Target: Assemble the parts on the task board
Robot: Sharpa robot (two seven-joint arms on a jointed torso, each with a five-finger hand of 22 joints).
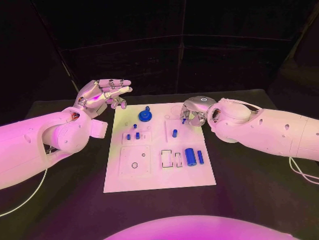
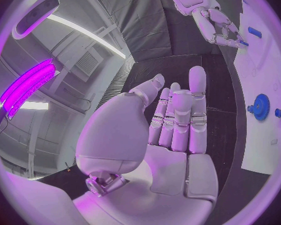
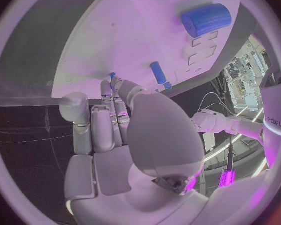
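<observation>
A black worktop (image 1: pixel 260 190) stands before a dark curtained backdrop (image 1: pixel 181 55); long ceiling light strips (image 2: pixel 84 32) glow overhead

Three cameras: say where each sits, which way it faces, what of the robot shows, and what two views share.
Head view: from the robot's head, looking down at the task board on the black table; both arms enter.
Left wrist view: behind the left hand, open and empty, facing the board's edge.
Right wrist view: behind the right hand, its fingertips at a small blue part.
Shared: head and left wrist views both show the blue gear.
</observation>
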